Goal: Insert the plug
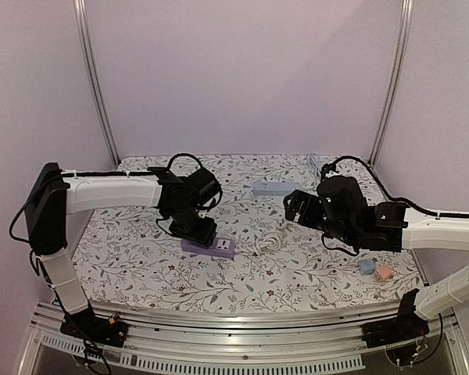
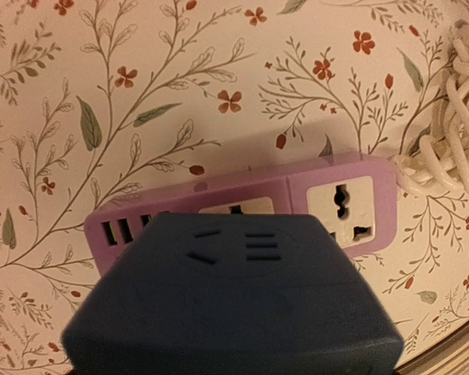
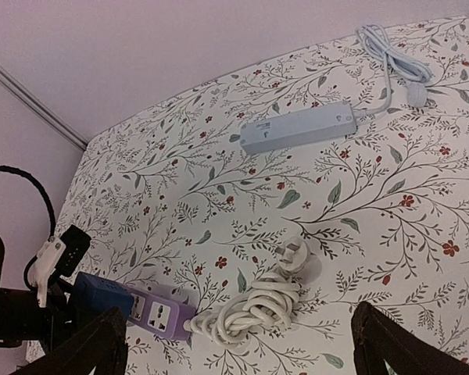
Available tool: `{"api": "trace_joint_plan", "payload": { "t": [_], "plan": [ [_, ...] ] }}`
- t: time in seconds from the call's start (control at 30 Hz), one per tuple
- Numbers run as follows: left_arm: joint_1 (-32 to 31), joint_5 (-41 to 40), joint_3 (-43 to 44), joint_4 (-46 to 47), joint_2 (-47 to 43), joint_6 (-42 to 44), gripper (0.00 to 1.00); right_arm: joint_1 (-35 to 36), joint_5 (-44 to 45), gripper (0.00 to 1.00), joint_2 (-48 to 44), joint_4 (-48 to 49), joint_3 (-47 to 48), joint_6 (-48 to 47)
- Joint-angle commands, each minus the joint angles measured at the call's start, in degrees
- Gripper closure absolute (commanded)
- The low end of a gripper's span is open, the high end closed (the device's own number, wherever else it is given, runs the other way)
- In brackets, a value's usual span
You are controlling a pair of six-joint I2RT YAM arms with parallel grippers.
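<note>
Holding the dark blue plug (image 2: 234,305) right over the purple power strip (image 2: 328,203), covering most of the middle socket and leaving bare the right-hand socket and the narrow slots at the left end. Presumably set there to line hidden pins up with the covered socket before pressing down. Impossible to say from any view whether the pins are touching the socket or clear of it. Squarish and matte, rounded at the corners, with a few socket slots in the upper face; prongs out of sight underneath. Clamped in the left gripper (image 1: 194,226), judging by how squarely the block fills the near part of the left wrist view, though no fingers show there. Beneath, the strip lying flat on the floral tablecloth (image 1: 141,266), with its white cord (image 3: 254,308) bundled in a loose coil just beside the right end, likely to stay clear of the work. Further out, the right gripper (image 3: 238,336) spread wide and empty, hovering near the coil, apart from the strip, perhaps ready to steady it. Well behind, a grey power strip (image 3: 297,129), untouched.
</note>
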Motion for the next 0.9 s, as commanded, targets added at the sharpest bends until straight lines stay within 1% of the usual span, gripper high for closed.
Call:
{"api": "trace_joint_plan", "payload": {
  "t": [0.0,0.87],
  "plan": [
    [-0.55,0.45,-0.36,1.39,0.71,-0.35,1.0,-0.06,-0.14,0.01,0.57,-0.13,-0.45,-0.62],
    [-2.02,-0.4,0.52,2.09,2.54,-0.77,1.0,-0.07,0.45,0.01,0.22,0.02,-0.6,-1.04]
  ]
}}
